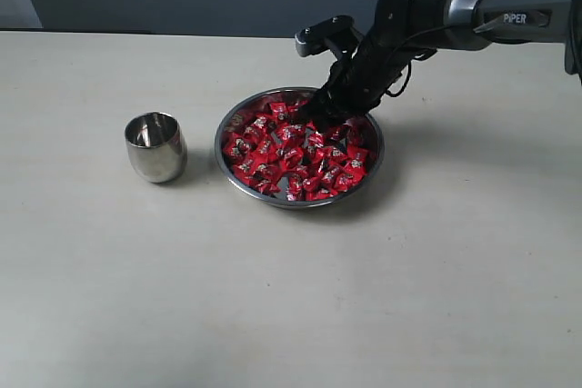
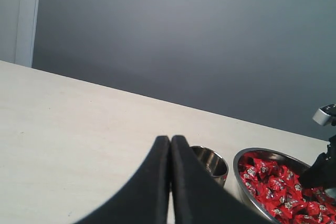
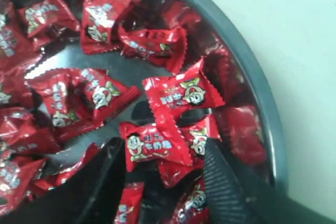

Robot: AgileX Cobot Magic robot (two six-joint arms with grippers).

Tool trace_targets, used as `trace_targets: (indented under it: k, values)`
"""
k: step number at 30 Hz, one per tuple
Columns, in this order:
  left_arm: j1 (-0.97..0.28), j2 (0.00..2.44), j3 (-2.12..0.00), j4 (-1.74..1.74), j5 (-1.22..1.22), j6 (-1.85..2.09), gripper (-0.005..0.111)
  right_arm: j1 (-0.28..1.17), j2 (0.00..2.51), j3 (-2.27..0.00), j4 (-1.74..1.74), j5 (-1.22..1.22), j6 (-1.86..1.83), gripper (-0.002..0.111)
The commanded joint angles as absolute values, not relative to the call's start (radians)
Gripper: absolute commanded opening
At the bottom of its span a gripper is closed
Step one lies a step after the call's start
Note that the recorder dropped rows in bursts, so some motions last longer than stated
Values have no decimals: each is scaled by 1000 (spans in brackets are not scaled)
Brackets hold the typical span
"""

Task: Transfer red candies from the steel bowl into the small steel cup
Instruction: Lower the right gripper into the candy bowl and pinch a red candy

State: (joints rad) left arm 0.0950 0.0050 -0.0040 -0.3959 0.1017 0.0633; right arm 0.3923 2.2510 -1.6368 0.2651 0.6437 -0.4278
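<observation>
The steel bowl (image 1: 221, 157) sits mid-table, heaped with red candies (image 1: 291, 156). My right gripper (image 1: 314, 115) reaches down into the far side of the bowl. In the right wrist view it (image 3: 161, 145) is open, its two black fingers (image 3: 220, 177) just above the wrappers. One red candy (image 3: 155, 144) lies across the gap between them, with others beneath it. The bowl's rim (image 3: 252, 82) curves close by. The small steel cup (image 1: 155, 146) stands upright left of the bowl and looks empty. My left gripper (image 2: 170, 139) is shut on nothing, high over the table short of the cup (image 2: 212, 163).
The table is a pale, bare surface with a dark wall behind it. The right arm (image 1: 473, 11) stretches in from the upper right above the bowl. In the left wrist view the bowl (image 2: 239, 174) and the right arm's dark fingers (image 2: 320, 169) show beyond the cup.
</observation>
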Motion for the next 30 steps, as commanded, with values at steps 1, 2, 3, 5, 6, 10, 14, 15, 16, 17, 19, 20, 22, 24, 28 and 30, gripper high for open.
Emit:
trace_targets:
  k: [1, 2, 3, 5, 6, 10, 14, 15, 16, 17, 19, 20, 22, 24, 28, 30]
  values:
    - [97, 0, 0, -406, 98, 63, 0, 391, 2249, -1640, 228, 619, -403, 46]
    - [97, 0, 0, -406, 98, 63, 0, 391, 2249, -1640, 228, 615, -403, 46]
    - [97, 0, 0, -406, 98, 63, 0, 391, 2249, -1640, 228, 610, -403, 46]
    - [97, 0, 0, -406, 98, 63, 0, 391, 2255, -1640, 228, 606, -398, 46]
    - [97, 0, 0, -406, 98, 63, 0, 391, 2259, -1640, 228, 606, -390, 46]
    - [97, 0, 0, -406, 98, 63, 0, 391, 2282, -1640, 232, 618, -388, 46]
    - [97, 0, 0, -406, 98, 63, 0, 391, 2288, -1640, 255, 611, -384, 45]
    - [97, 0, 0, -406, 98, 63, 0, 391, 2288, -1640, 255, 611, -384, 43]
    - [97, 0, 0, -406, 98, 63, 0, 391, 2288, -1640, 255, 611, -384, 40]
    - [97, 0, 0, -406, 98, 63, 0, 391, 2288, -1640, 255, 611, -384, 35]
    - [97, 0, 0, -406, 98, 63, 0, 391, 2288, -1640, 255, 611, -384, 26]
    - [97, 0, 0, -406, 98, 63, 0, 391, 2288, -1640, 256, 611, -384, 20]
    - [97, 0, 0, -406, 98, 63, 0, 391, 2286, -1640, 256, 611, -384, 14]
    - [97, 0, 0, -406, 98, 63, 0, 391, 2285, -1640, 258, 618, -384, 9]
    - [97, 0, 0, -406, 98, 63, 0, 391, 2273, -1640, 258, 638, -384, 6]
    - [97, 0, 0, -406, 98, 63, 0, 391, 2262, -1640, 256, 644, -384, 6]
